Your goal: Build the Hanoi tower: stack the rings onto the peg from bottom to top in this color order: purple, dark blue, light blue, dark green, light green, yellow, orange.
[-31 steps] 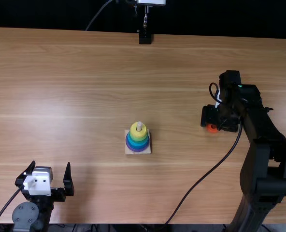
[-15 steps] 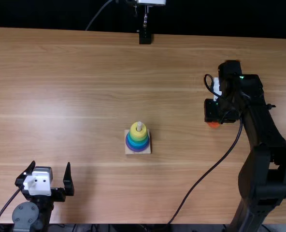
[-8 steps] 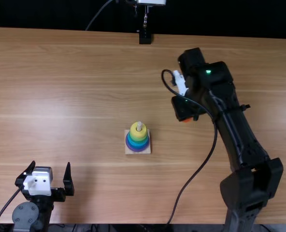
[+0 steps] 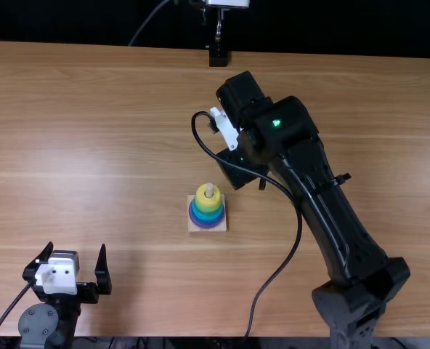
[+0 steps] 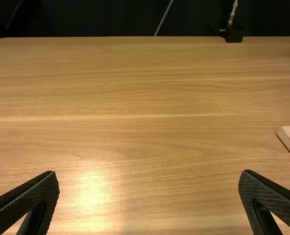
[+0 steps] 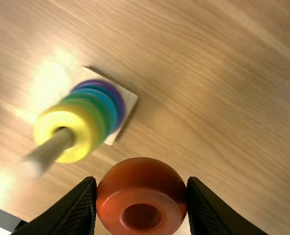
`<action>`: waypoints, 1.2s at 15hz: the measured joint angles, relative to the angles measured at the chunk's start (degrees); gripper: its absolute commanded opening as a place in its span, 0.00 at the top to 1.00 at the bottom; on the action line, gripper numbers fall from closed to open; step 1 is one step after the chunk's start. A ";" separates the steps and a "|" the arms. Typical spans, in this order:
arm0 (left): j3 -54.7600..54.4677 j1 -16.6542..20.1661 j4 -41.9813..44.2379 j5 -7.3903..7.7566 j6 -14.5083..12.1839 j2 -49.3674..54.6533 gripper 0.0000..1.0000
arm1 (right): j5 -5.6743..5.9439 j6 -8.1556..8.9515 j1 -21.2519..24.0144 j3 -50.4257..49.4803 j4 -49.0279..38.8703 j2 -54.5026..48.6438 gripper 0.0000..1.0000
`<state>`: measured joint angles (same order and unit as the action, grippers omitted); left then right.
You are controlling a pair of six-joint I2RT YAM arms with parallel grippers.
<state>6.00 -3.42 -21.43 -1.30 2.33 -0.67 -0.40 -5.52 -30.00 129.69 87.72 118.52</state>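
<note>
At the left of the desk (image 4: 91, 131), by its near edge, the left hand (image 4: 77, 246) is open, its two fingers spread wide apart and pointing toward the far side. Near the middle of the desk sits the square wooden base (image 4: 192, 227), its peg (image 6: 52, 149) carrying a stack of rings: the purple ring (image 6: 121, 105) at the bottom, blue and green rings (image 6: 103, 112) above it, and the yellow ring (image 6: 47, 142) on top. The tip of the peg sticks up past the yellow ring. Beyond the stack, a small black block (image 4: 218, 57) stands at the far edge. Just right of the stack and a little farther from the near edge is the right hand (image 4: 242, 169), with a black cable (image 4: 298, 218) looping along its arm. In the right wrist view, this hand (image 6: 141, 196) is closed on the orange ring (image 6: 141, 174), gripping it from both sides, apart from the stack.
</note>
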 measured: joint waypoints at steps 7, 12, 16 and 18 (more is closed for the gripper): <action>0.00 -0.02 -0.02 -0.02 0.00 0.00 0.00 | 0.00 0.00 -4.07 2.73 1.53 -0.04 1.00; 0.00 0.00 -0.02 0.00 0.00 0.00 0.00 | 0.00 0.04 -5.27 2.73 0.98 -0.04 1.00; 0.00 0.00 0.00 -0.02 -0.02 -0.02 0.00 | -0.02 0.07 -5.42 2.73 0.66 -0.04 1.00; 0.00 -0.02 -0.02 0.00 0.00 -0.02 0.00 | 0.00 0.09 -6.08 2.73 0.31 0.02 1.00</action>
<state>6.00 -3.44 -21.45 -1.30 2.33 -0.69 -0.40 -5.43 -36.07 132.42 88.03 118.54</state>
